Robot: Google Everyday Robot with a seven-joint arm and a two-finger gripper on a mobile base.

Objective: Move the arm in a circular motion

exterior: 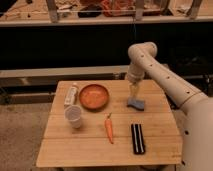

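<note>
The cream-white arm (pixel 160 75) reaches in from the lower right, bends at a rounded joint near the top and points down over the wooden table (pixel 80 145). Its gripper (pixel 134 96) hangs at the tapering beige tip, just above the blue-grey sponge (pixel 136 104) at the table's right back. It holds nothing that I can see.
On the table are an orange bowl (pixel 93 96), a white bottle lying on its side (pixel 71 94), a white cup (pixel 74 116), a carrot (pixel 109 128) and a black bar-shaped object (pixel 137 138). A dark shelf unit runs behind the table.
</note>
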